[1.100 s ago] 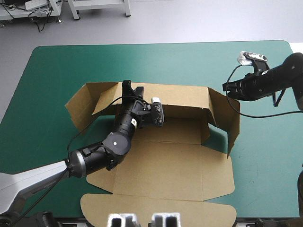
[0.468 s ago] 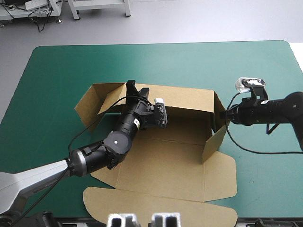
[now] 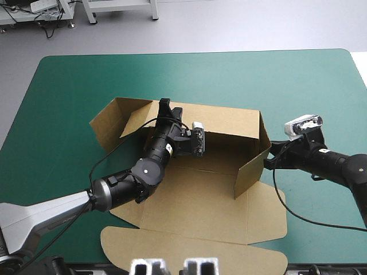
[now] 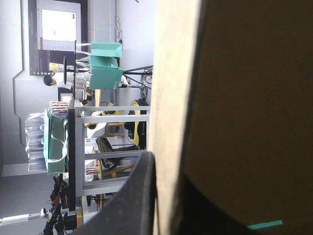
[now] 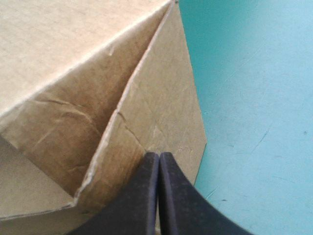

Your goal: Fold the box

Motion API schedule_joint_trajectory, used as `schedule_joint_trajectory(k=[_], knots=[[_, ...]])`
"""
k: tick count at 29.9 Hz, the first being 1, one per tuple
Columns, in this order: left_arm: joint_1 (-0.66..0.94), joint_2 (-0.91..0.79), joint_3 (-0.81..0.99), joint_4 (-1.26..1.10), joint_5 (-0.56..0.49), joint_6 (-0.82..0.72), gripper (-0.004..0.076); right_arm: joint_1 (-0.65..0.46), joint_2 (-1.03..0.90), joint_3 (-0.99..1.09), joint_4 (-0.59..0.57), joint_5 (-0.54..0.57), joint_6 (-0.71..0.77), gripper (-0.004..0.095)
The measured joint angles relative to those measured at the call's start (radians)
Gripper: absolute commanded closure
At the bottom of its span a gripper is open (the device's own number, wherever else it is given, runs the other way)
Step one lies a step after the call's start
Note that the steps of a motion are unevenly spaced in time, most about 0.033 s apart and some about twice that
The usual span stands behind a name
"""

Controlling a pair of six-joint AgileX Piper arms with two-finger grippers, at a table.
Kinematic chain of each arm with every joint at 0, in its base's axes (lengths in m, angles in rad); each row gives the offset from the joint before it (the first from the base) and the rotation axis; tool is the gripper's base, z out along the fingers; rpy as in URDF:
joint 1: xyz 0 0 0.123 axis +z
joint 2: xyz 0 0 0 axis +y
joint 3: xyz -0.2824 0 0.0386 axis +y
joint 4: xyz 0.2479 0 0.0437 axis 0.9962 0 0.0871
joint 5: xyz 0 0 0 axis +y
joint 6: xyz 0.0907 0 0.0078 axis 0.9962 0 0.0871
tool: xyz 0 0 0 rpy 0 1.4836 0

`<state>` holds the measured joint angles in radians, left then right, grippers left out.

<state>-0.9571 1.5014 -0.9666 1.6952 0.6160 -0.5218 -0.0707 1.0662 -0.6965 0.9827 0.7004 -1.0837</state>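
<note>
The brown box (image 3: 195,195) lies mid-table with its long back wall (image 3: 229,120) raised and its lid flap (image 3: 189,252) flat toward the near edge. My left gripper (image 3: 167,109) sits astride the top of the back wall near its left end, shut on it. In the left wrist view one black finger (image 4: 134,196) lies against the board (image 4: 244,98). The right end flap (image 3: 249,169) stands swung inward. My right gripper (image 3: 267,162) is shut, its tips (image 5: 159,159) pressed on that flap's outer face (image 5: 161,107). The left end flap (image 3: 106,120) splays outward.
Teal-green cover (image 3: 69,91) shows on the far, left and right sides of the box, widest at the far side and the left. The lid flap reaches close to the table's near edge. My right arm (image 3: 338,166) lies low over the cover right of the box.
My right gripper came down and leftward from the far right, pushing the right end flap inward from splayed to upright. The box and my left gripper shifted slightly rightward.
</note>
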Motion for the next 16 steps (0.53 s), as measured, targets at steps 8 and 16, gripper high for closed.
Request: schedule_joint_trajectory(k=[8, 16], knots=[[0.0, 0.005, 0.0, 0.013, 0.005, 0.0, 0.0734, 0.0, -0.001, 0.001, -0.063, 0.003, -0.025, 0.0505], [0.0, 0.006, 0.0, 0.016, 0.009, 0.0, 0.0734, 0.0, -0.001, 0.001, -0.175, 0.08, -0.022, 0.0449]])
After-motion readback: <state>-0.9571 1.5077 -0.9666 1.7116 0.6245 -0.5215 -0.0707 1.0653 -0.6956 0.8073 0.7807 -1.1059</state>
